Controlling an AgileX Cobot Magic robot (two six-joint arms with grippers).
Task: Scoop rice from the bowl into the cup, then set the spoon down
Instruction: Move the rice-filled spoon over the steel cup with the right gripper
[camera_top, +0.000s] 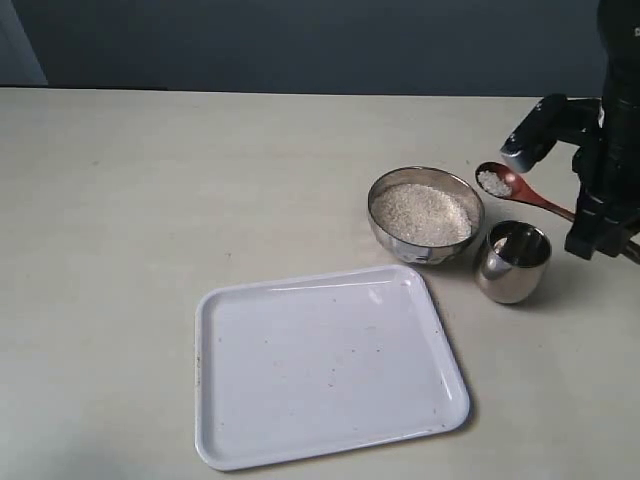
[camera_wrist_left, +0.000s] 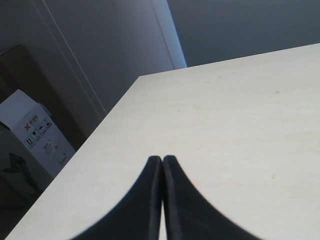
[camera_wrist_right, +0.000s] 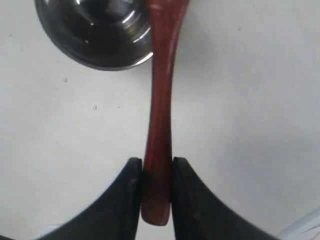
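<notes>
The steel bowl (camera_top: 426, 215) sits right of the table's middle, filled with white rice (camera_top: 421, 213). Just right of it stands the small steel cup (camera_top: 514, 262), looking empty; its rim also shows in the right wrist view as the cup (camera_wrist_right: 95, 35). The reddish-brown spoon (camera_top: 510, 184) hovers above and behind the cup, its head carrying a heap of rice. My right gripper (camera_wrist_right: 157, 166) is shut on the handle of the spoon (camera_wrist_right: 159, 110); in the exterior view the right gripper (camera_top: 588, 222) is at the far right. My left gripper (camera_wrist_left: 162, 162) is shut on nothing, over bare table.
A white rectangular tray (camera_top: 330, 365) lies in front of the bowl, its far right corner close to the bowl's base. The table's edge (camera_wrist_left: 100, 127) and a cardboard box (camera_wrist_left: 35, 132) beyond it show in the left wrist view.
</notes>
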